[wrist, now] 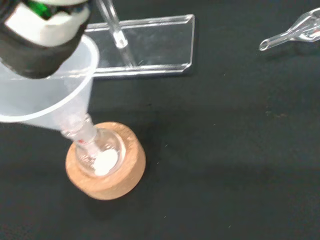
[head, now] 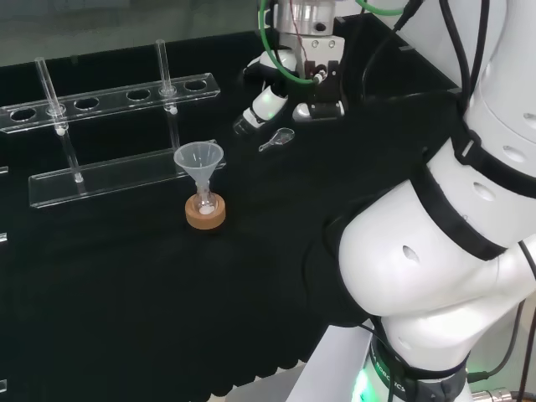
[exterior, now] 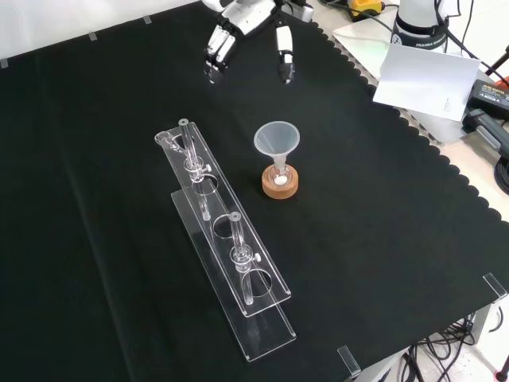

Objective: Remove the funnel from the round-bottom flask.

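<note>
A clear plastic funnel (head: 198,159) (exterior: 276,139) (wrist: 47,97) stands with its stem in the neck of a small round-bottom flask (head: 204,203) (exterior: 279,177) (wrist: 96,152). The flask holds a little white powder and rests on a cork ring (head: 205,216) (exterior: 281,188) (wrist: 112,180). The hand (head: 270,99) (exterior: 225,36) (wrist: 42,30) hovers open, fingers relaxed and holding nothing. In the head view it is to the right of and beyond the funnel, apart from it. In the front view it is above the funnel, at the top edge.
A clear acrylic test-tube rack (head: 109,96) (exterior: 227,255) (wrist: 145,45) with glass tubes stands close beside the flask. A small clear glass piece (head: 277,139) (wrist: 292,32) lies on the cloth just past one end of the rack. The arm's white links (head: 452,234) stand at the head view's right.
</note>
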### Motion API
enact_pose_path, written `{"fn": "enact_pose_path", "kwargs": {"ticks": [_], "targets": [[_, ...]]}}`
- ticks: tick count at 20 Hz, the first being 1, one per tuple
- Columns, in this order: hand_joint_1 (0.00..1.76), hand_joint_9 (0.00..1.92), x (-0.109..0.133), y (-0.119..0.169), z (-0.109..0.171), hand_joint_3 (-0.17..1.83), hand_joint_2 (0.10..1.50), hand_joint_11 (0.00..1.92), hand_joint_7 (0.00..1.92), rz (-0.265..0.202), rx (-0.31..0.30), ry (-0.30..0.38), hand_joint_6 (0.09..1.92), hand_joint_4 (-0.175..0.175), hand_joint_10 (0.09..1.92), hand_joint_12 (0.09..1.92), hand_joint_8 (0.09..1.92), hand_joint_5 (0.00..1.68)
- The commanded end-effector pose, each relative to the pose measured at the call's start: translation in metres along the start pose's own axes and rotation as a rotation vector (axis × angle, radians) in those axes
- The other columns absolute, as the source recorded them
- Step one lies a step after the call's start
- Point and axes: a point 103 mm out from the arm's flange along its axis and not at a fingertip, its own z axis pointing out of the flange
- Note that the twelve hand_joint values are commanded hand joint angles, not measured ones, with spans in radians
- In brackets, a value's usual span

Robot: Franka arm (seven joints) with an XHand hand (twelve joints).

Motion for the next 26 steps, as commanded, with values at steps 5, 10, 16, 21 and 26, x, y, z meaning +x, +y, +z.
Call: {"fn": "enact_pose_path", "kwargs": {"ticks": [5, 10, 16, 21, 26], "targets": [[0.71, 0.38, 0.034, -0.005, -0.005, 0.46, 0.59, 0.42, 0.06, -0.026, 0.087, -0.076, 0.09, -0.022, 0.68, 1.38, 0.65, 0.23], [0.69, 0.35, 0.06, -0.001, 0.002, 0.43, 0.6, 0.4, 0.03, 0.004, 0.119, -0.166, 0.09, -0.016, 0.7, 1.4, 0.65, 0.23], [0.69, 0.32, 0.093, 0.004, 0.01, 0.4, 0.6, 0.39, 0.01, -0.016, 0.14, -0.251, 0.09, -0.01, 0.72, 1.41, 0.65, 0.23], [0.69, 0.31, 0.104, 0.011, 0.016, 0.39, 0.6, 0.39, 0.0, -0.021, 0.173, -0.297, 0.09, -0.005, 0.72, 1.42, 0.65, 0.23], [0.69, 0.26, 0.102, 0.018, 0.018, 0.37, 0.61, 0.38, 0.0, -0.015, 0.2, -0.33, 0.09, 0.002, 0.75, 1.42, 0.57, 0.22]]}}
